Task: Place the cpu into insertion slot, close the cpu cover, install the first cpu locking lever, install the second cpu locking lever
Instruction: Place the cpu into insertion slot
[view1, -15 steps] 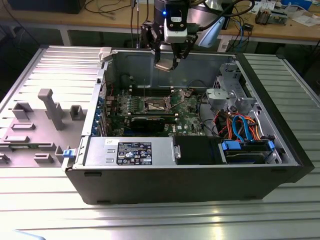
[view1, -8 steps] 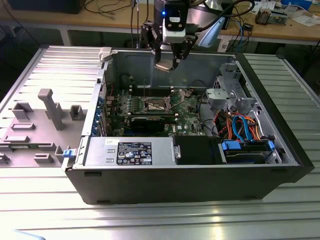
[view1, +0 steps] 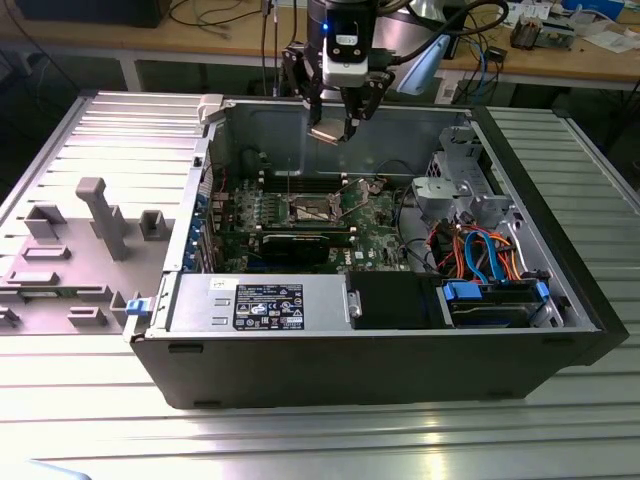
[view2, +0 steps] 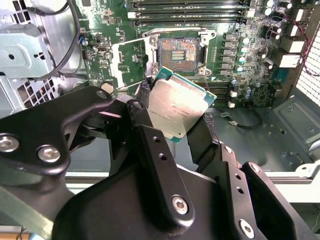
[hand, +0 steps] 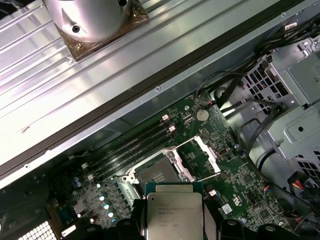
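The gripper (view2: 175, 114) is clamped on the cpu (view2: 180, 107), a black finger (view2: 142, 107) pressing on each of two opposite edges of the chip. The cpu's silver-grey top faces the camera in both wrist views (hand: 172, 216), with its green border visible along the far edge. It hangs in the air, tilted and touching nothing else.

Below it on the green motherboard (view2: 250, 70) lies the insertion slot (view2: 180, 48), uncovered, its dark centre with gold contacts exposed. The cpu cover (view2: 115, 65) is swung open just beside the slot. In the first wrist view, the frame (hand: 210, 157) stands clear of the socket (hand: 156, 175). A thin wire rod (view2: 125, 88) near the cover may be a locking lever, though it is hard to tell. Long memory slots (view2: 200, 10) run beyond the socket.

In the exterior view, the gripper (view1: 335, 128) hovers with the chip (view1: 325, 133) high over the open computer case (view1: 300, 350), well above the slot (view1: 308, 208). The case sits on a ribbed metal table (view1: 300, 440), and a grey fixture (view1: 100, 215) stands at the exterior view's left.
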